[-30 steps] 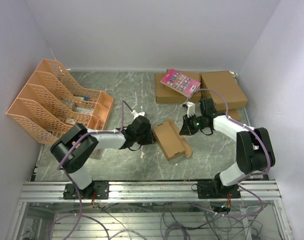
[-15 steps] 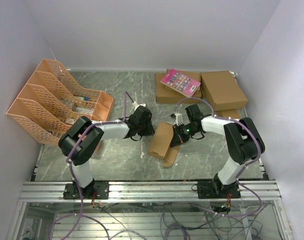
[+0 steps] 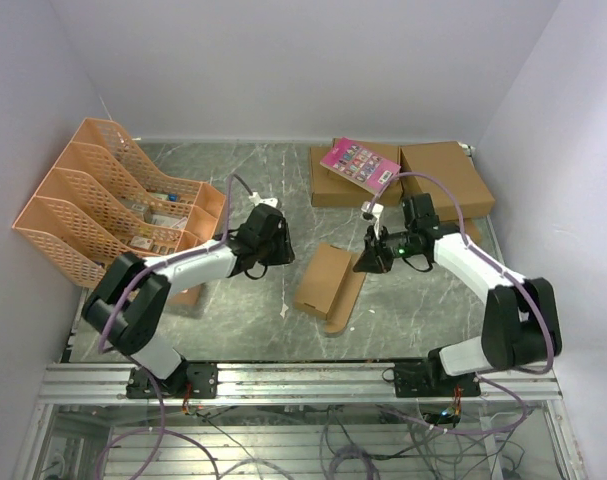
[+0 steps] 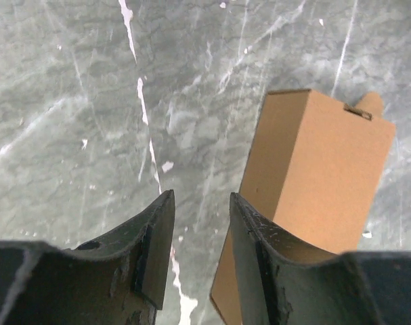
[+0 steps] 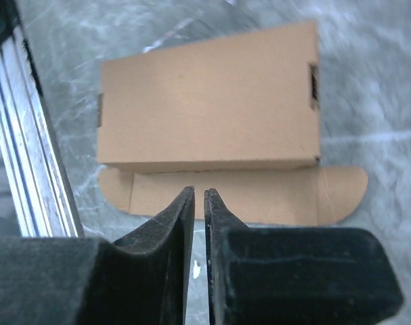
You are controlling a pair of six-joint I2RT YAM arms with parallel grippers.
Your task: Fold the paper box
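The paper box (image 3: pixel 321 279) lies closed on the marble table, an oblong brown cardboard shape with one long flap (image 3: pixel 347 300) flat on the table beside it. My left gripper (image 3: pixel 279 250) hovers to its left, apart from it. In the left wrist view that gripper (image 4: pixel 200 196) stands open and empty, the box (image 4: pixel 320 169) off to the right of the fingers. My right gripper (image 3: pixel 366 264) is just right of the box. In the right wrist view its jaws (image 5: pixel 200 191) are almost together with nothing between them, pointing at the flap (image 5: pixel 259 196) below the box (image 5: pixel 205 101).
Orange mesh file racks (image 3: pixel 113 210) fill the left side. Two larger brown boxes (image 3: pixel 443 178) sit at the back right, one bearing a pink booklet (image 3: pixel 359 164). A metal rail (image 3: pixel 303 380) runs along the near edge.
The box turned so its far end leans right instead of left and shifted slightly left. Both arms then drew back from it, and the left gripper opened wider. The right jaws eased apart a hair.
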